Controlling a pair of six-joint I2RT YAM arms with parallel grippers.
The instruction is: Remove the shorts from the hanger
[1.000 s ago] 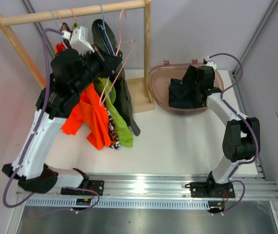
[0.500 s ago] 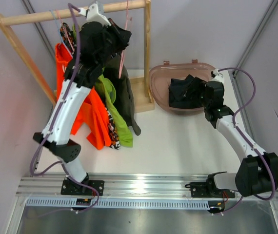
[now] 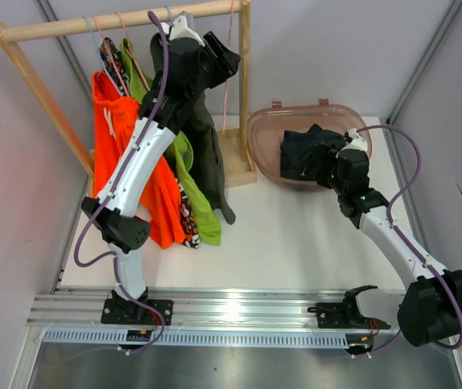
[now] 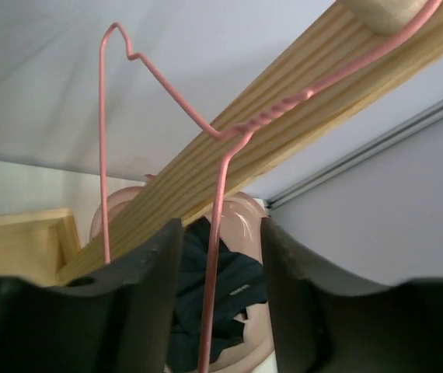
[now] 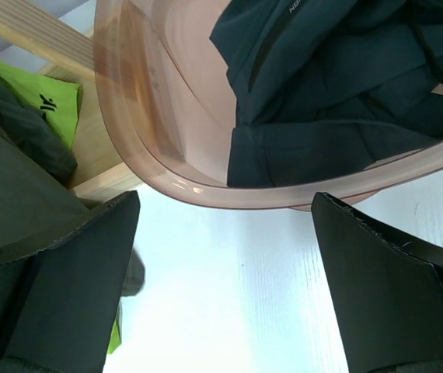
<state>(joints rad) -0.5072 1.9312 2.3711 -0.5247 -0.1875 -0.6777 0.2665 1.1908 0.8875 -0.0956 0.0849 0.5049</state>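
My left gripper [image 4: 220, 241] is up at the rail [image 4: 307, 132], jaws partly open. The wire of a bare pink hanger [image 4: 272, 116] runs down between them, and I see a gap on each side, so nothing is pinched. The hook sits over the rail. I read this step as leaving that hanger parked and going for the next pair.

To do it well, I want to back the fingers straight out along the wire's plane (any sideways drift could drag the hook off), then drop toward the olive shorts [image 3: 207, 154], which hang nearest. Lime [image 3: 200, 207], camo [image 3: 186, 225] and orange [image 3: 109, 138] pairs hang further left on the rail.

My right gripper [image 5: 225, 233] is spread wide and empty, just beside the tub [image 5: 128, 116], where the navy shorts [image 5: 322, 93] lie. I'd keep it there, ready to take a hand-off.
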